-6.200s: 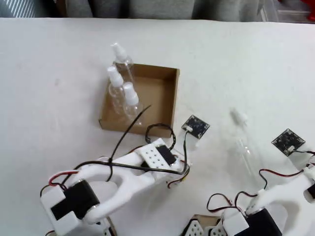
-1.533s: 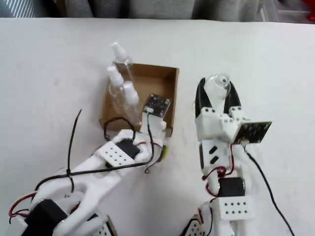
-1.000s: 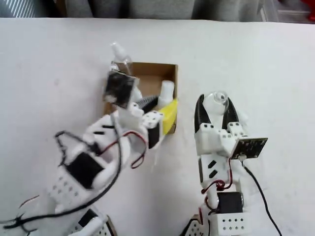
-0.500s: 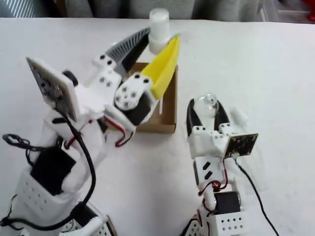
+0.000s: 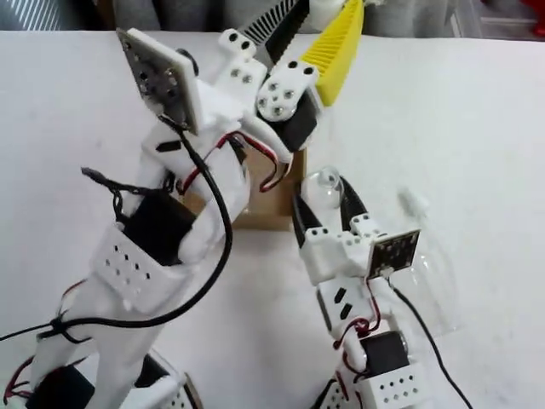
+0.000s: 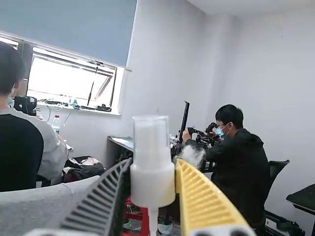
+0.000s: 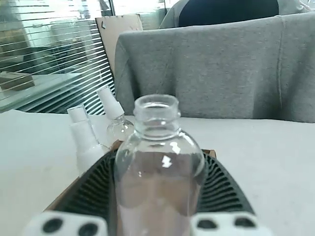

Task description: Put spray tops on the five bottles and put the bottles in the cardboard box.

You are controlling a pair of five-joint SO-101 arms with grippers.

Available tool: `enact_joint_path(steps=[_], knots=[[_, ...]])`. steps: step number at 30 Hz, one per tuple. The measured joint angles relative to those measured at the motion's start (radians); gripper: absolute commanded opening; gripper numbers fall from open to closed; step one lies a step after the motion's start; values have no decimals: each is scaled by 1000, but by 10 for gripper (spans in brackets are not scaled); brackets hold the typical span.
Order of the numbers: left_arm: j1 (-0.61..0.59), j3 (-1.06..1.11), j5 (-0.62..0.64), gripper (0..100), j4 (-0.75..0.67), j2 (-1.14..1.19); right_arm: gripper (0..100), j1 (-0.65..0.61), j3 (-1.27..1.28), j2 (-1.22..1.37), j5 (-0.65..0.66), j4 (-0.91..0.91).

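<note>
The table (image 5: 477,111) is white and plain, w/ the same white top in the right wrist view (image 7: 266,162). Directly on it, approx. in the middle, stands the cardboard box (image 5: 271,209), brown and open on top, mostly covered by the left arm (image 5: 162,247). Right of the box, well apart, one clear bottle (image 5: 430,285) lies on its side, its spray top (image 5: 415,202) toward the far edge.

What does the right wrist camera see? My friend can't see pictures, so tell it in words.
A clear bottle with no top stands upright in the right arm's black tool. Behind it are a cardboard box and bottles with white spray tops.
</note>
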Motion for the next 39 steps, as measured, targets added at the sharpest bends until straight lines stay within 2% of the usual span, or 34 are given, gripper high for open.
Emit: enact_joint_path(steps=[6,13,28,39], knots=[[2,278,5,20,-204,-28,17,-26,0,0,0,25],[0,531,6,20,-333,-130,17,-25,0,0,0,25],[3,772,8,20,-353,-273,17,-25,0,0,0,25],[78,913,5,20,-353,-279,17,-25,0,0,0,25]])
